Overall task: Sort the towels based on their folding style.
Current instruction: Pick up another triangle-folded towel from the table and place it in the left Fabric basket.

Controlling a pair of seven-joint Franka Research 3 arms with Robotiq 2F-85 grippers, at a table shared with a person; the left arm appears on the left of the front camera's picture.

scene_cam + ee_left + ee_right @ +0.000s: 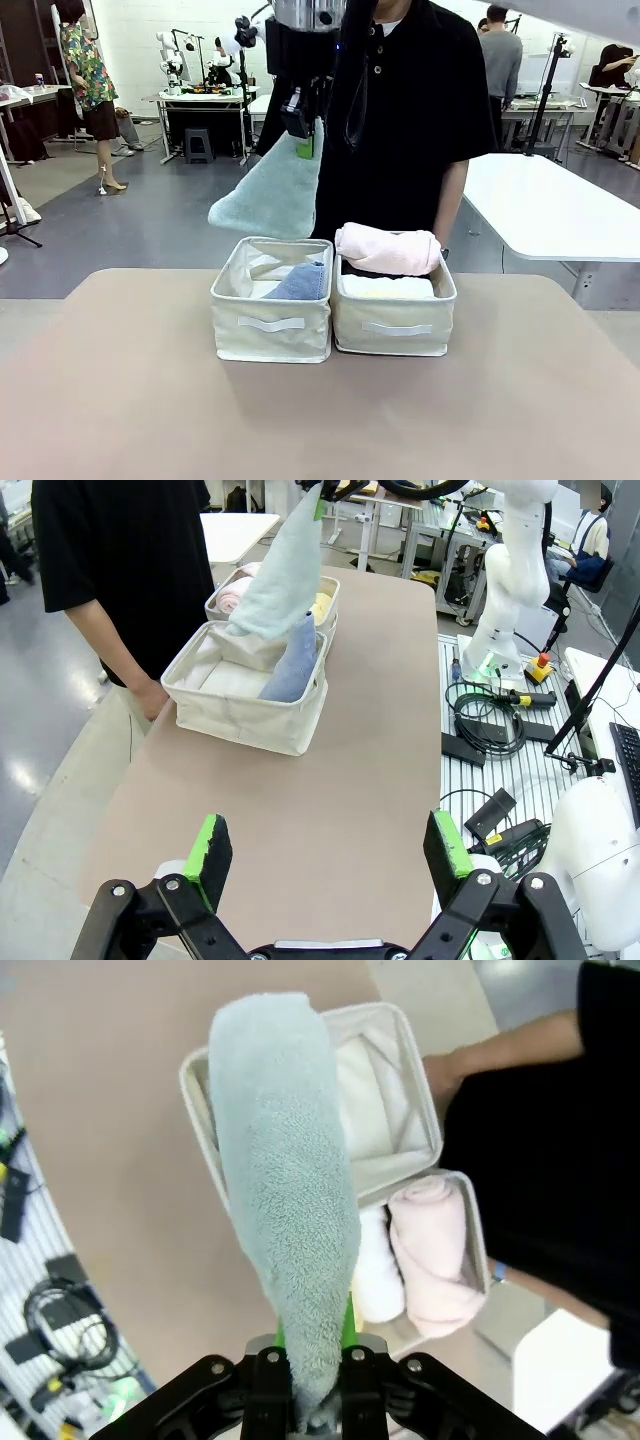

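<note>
A robotics lab: white worktables (560,205), camera stands (545,90) and floor cabling (485,720).

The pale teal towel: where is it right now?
The pale teal towel hangs from the shut right end effector, in the air above the left bin that holds the lavender-blue towel.
</note>
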